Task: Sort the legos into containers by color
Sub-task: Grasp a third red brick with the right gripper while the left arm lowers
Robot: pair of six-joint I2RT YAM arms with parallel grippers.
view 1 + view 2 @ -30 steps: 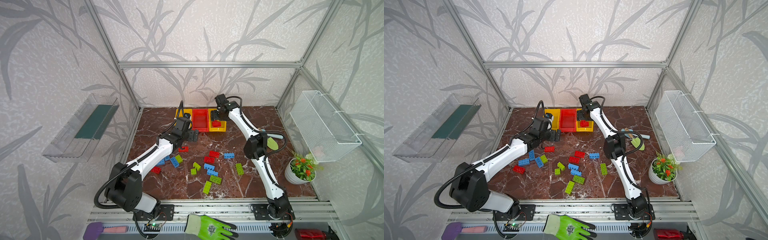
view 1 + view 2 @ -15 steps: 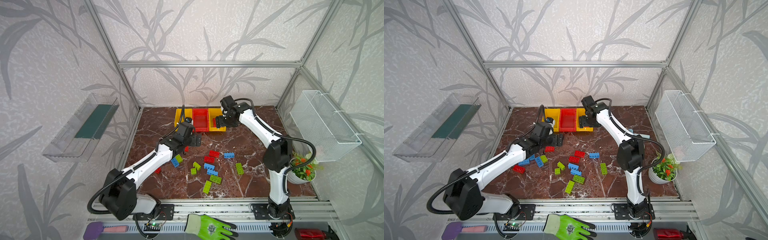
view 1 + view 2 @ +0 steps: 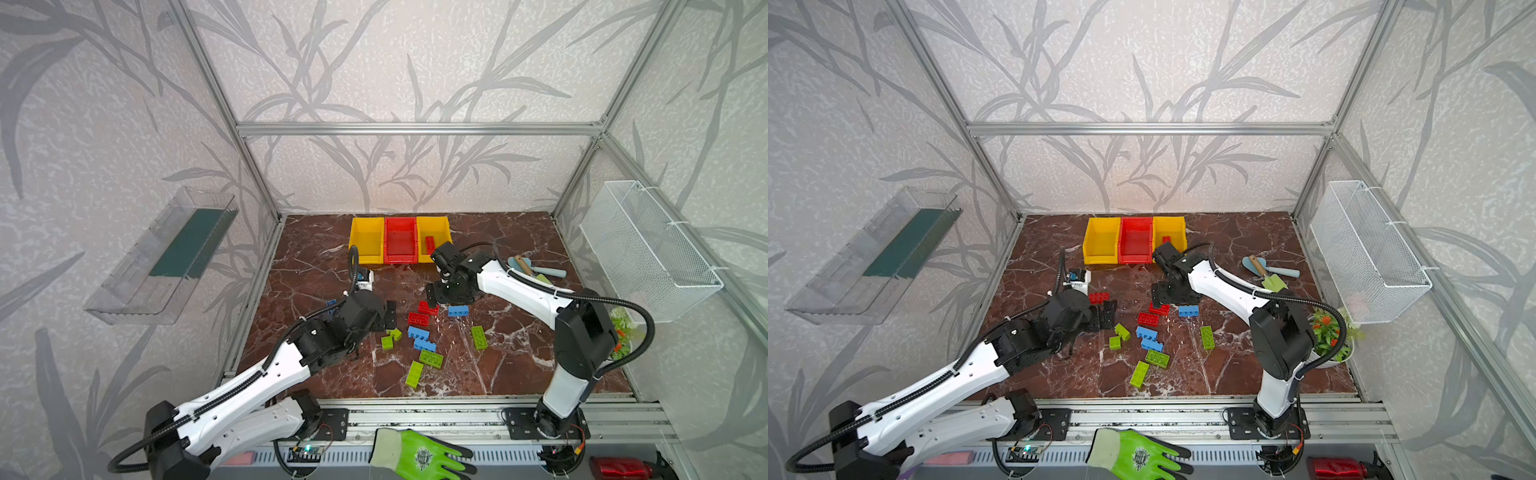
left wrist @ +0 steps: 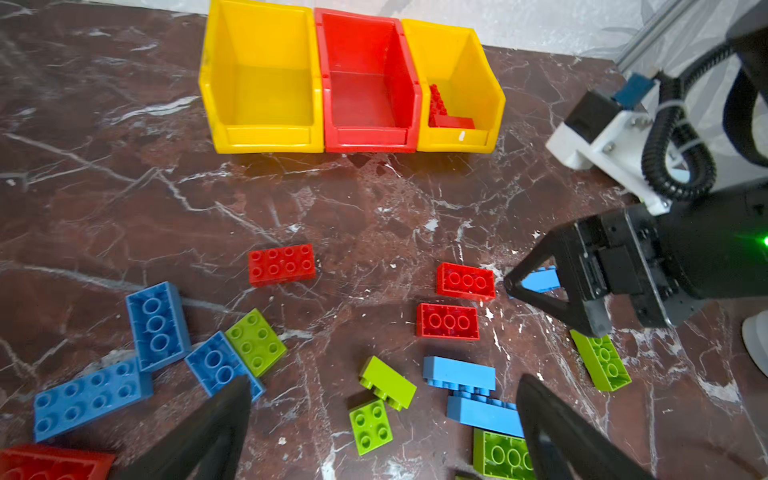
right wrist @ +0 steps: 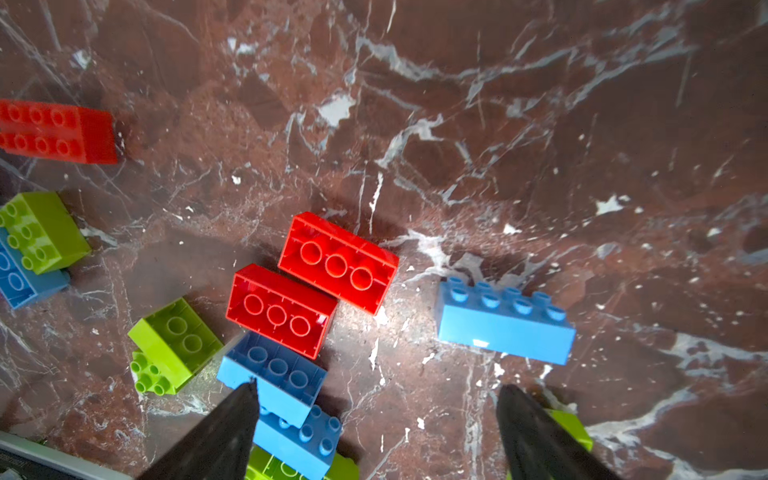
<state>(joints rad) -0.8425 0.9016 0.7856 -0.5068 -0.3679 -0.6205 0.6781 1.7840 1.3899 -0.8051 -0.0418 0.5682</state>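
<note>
Centring over the upturned red plastic brick [image 5: 337, 262] on the marble floor [image 5: 540, 124] is advised, since a second red brick [image 5: 282, 309] touches it. The right gripper [image 5: 376, 388] and the left gripper [image 4: 384, 380] are held wide open, empty. The joined yellow and red plastic bins [image 4: 365, 137] are set side by side.

Walls [image 3: 415, 62] papered pale grey with darker leaf sprays; aluminium frame [image 3: 415, 129] runs along their joins. Tabletop [image 3: 316, 257] in a red-brown marble pattern veined white, evenly lit, shadows soft. A clear tray [image 3: 166, 257], holding what may be a dark green mat, hangs on the left wall; a white wire basket [image 3: 648, 249] hangs on the right wall. A potted plant [image 3: 1327, 332] stands at the tabletop's right edge.
</note>
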